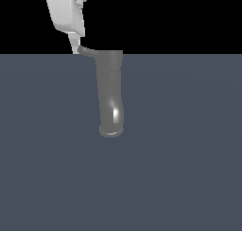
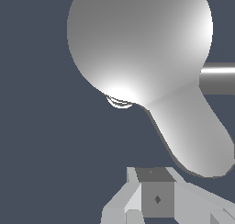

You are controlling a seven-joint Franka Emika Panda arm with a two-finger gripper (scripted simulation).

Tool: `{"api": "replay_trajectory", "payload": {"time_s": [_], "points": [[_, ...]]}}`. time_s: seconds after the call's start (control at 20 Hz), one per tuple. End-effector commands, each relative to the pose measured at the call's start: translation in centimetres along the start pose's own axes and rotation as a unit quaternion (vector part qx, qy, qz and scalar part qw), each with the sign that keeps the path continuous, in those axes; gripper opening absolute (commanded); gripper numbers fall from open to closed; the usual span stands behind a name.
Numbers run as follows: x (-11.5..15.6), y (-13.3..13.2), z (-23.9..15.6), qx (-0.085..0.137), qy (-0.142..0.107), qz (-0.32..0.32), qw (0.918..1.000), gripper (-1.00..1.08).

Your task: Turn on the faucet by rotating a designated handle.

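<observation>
Scene: a simulated render of one white robot arm above a flat blue-grey bench (image 1: pixel 189 178), with a black backdrop behind it.
Faucet: a glossy grey tube (image 1: pixel 111 95) stands near the middle of the exterior view, its wider collar at the top and its rimmed round mouth at 6 o'clock.
Handle: a thin curved grey lever (image 1: pixel 87 50) leaves the collar toward 9 o'clock in the exterior view. In the wrist view it appears as a long paddle (image 2: pixel 193 131) running out from the rounded faucet body.
Claw: the white claw (image 1: pixel 75 45) comes down from 11 o'clock, its tips right at the lever's free end. Contact looks likely, but I cannot confirm it.
Claw state: I cannot tell whether the fingers are apart or together. They show to their tips in the wrist view, but the exterior view merges them.
Step in hand: judged as meeting the lever's end in order to swing it.
Doing it well: push near the free end for leverage, follow an arc around the collar, and stay level with the lever.
Risk: the lever is thin and curved, so a tip may slide off it.
</observation>
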State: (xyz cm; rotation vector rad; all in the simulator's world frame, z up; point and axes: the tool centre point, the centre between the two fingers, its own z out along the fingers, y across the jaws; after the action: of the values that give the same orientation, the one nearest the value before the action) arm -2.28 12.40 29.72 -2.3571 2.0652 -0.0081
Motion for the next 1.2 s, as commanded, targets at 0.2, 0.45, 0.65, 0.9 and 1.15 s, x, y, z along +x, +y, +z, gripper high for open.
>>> {"api": "replay_trajectory", "payload": {"time_s": [0.2, 0.45, 0.65, 0.9, 1.15], "points": [[1.3, 2.0, 0.0, -0.003, 0.001, 0.003, 1.0, -1.0], [2.1, 3.4, 0.0, -0.003, 0.001, 0.004, 1.0, -1.0], [2.7, 4.6, 0.0, -0.004, 0.001, 0.004, 1.0, -1.0], [3.3, 5.8, -0.1, -0.004, 0.001, 0.005, 1.0, -1.0], [4.0, 6.3, -0.1, -0.004, 0.0, -0.006, 1.0, -1.0]]}}
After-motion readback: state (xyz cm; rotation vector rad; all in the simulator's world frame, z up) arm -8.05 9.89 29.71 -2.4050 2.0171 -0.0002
